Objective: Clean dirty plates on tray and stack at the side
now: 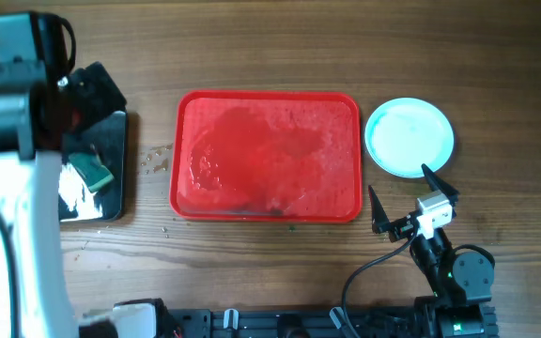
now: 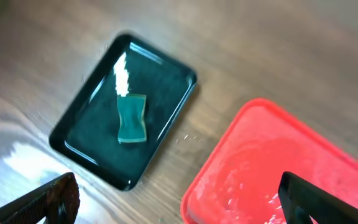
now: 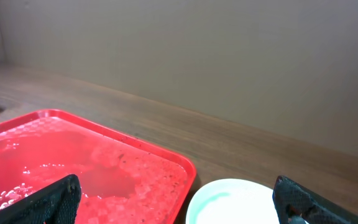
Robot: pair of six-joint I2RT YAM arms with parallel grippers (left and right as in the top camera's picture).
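both jaws stand wide apart, gripping nothing. my right gripper (image 1: 398, 180) hangs at the near edge of the plates (image 1: 409, 137), which read as one pale round disc on the table just right of the red tray (image 1: 181, 150), outside it; i cannot count them. the tray's floor looks wet. my left gripper (image 2: 176, 199) hovers over a black tray (image 2: 160, 81) holding a green sponge (image 2: 131, 118).

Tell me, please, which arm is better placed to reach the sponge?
Left: left claw hangs open over the black tray holding the sponge; right claw sits beyond the red tray, beside the plate.
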